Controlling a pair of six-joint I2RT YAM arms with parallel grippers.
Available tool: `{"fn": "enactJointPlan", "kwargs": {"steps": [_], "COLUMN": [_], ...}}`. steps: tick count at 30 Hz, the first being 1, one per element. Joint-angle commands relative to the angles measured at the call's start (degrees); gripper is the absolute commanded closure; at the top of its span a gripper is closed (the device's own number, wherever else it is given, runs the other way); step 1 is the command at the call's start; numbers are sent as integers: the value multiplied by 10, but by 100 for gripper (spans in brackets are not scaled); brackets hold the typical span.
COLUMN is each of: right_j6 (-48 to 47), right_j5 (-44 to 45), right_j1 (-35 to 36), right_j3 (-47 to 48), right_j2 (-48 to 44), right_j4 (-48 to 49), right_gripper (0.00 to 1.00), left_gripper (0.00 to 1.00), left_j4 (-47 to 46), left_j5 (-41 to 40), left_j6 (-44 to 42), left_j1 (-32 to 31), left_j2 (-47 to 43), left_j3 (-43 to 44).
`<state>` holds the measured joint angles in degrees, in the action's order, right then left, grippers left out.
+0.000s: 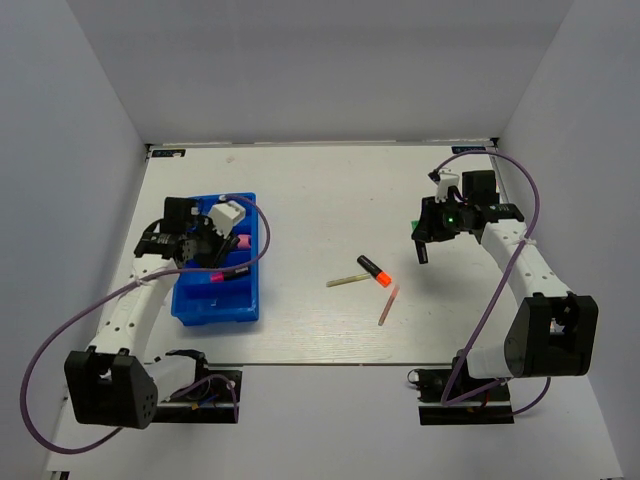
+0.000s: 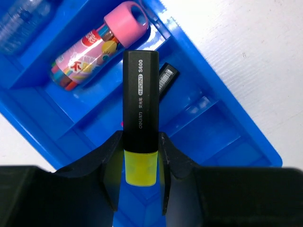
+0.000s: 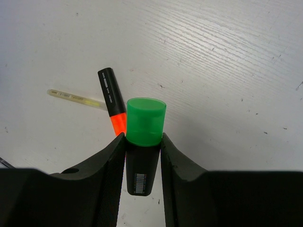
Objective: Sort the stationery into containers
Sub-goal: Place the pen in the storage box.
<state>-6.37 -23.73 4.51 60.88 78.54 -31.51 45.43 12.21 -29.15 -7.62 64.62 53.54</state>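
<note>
**Two highlighters gripped, one above the blue tray**

The left gripper [image 2: 139,149] is closed partway onto a yellow-ended highlighter [image 2: 140,90]. The highlighter is clamped between both fingers at its yellow end, and its black barrel, printed in white lettering, points out from the jaws. It is held above the blue tray [image 2: 227,123], over the dividers.

The right gripper [image 3: 142,142] is likewise closed partway onto a green-capped highlighter [image 3: 146,120]. This one is pinched at the black body just below the bright green cap, and a barcode label is seen on the body. It is held above the table [image 3: 213,71], well apart from the tray, on the right arm's side.

Inside the tray, one pink tube [image 2: 94,47] is laid slantwise in a compartment. Its cap is pink, and coloured sticks and a printed label are seen through its clear wall. One pink-ended highlighter [image 1: 222,276] is laid in the next compartment, under the held one. A clear item [image 2: 19,19] is seen only in part in a compartment beside the tube; what it is cannot be told.

Between the tray and the right gripper, three pieces are laid loose on the table:
- one orange-ended highlighter [image 3: 112,101], black-bodied
- one pale yellow stick [image 3: 75,97], whose end reaches that highlighter on the tray side; contact cannot be told
- one pinkish stick [image 1: 389,305], near them but apart

Counted in all: four highlighters, two thin sticks, one tube, one tray.
</note>
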Motion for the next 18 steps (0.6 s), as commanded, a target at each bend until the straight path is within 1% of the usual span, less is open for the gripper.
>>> {"fn": "enactJointPlan", "kwargs": {"steps": [1, 2, 5, 11, 13, 14, 16, 18], "right_j6": [0, 0, -7, -50, -58, -60, -65, -69], "right_j5": [-16, -15, -25, -123, -134, -137, -141, -140], "right_j1": [-2, -2, -2, 14, 21, 24, 32, 39], "right_j3": [-9, -11, -10, -9, -10, -10, -8, -5], "right_j2": [-17, -16, -16, -12, -12, -14, -12, -6], "right_j4": [7, 7, 7, 4, 5, 5, 7, 3], "right_gripper": [100, 100, 100, 100, 100, 100, 100, 100], "left_gripper": [100, 100, 100, 100, 100, 94, 87, 87], "left_j4": [-28, -38, -48, -76, -78, -81, -83, -83], "left_j5": [127, 128, 142, 132, 123, 108, 101, 77], "left_j6": [-37, -44, -53, -69, -73, -77, -77, -81], "left_j1": [55, 58, 72, 65, 64, 64, 64, 65], "left_j2": [2, 3, 17, 47, 58, 63, 73, 83], "left_j3": [-19, -39, -59, -77, -74, -72, -65, -56]}}
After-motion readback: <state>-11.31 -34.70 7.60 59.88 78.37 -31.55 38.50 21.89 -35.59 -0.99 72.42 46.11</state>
